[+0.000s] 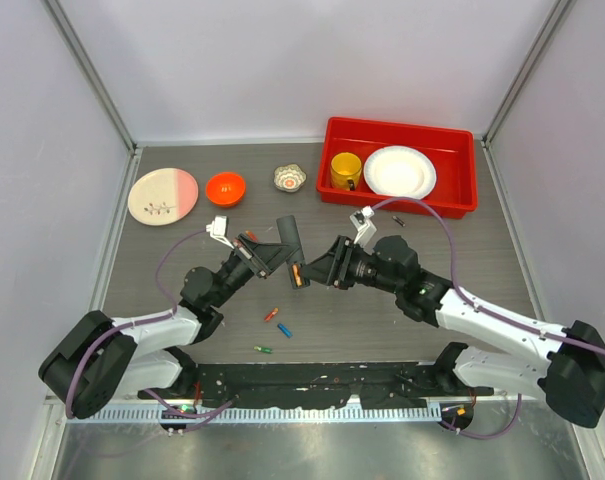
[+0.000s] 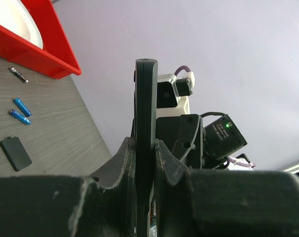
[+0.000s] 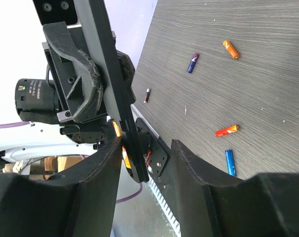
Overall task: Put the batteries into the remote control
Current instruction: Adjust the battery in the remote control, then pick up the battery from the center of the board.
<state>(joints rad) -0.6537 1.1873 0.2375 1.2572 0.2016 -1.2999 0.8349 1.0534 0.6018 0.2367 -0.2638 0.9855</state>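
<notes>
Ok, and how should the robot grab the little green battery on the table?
Pinch the green battery across its middle, coming straight down from above. It lies flat on the table, thin and round, so squeezing its long sides should hold best. Nothing touches it.

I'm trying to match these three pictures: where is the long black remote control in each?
Top external: the remote control is near the picture's middle, sticking out of the left claw.
Left wrist: the remote control stands on edge at centre, pinched in that claw.
Right wrist: the remote control is a dark bar slanting down from the top left.
Shared landmark: the left claw gripping it shows in all three.
</notes>
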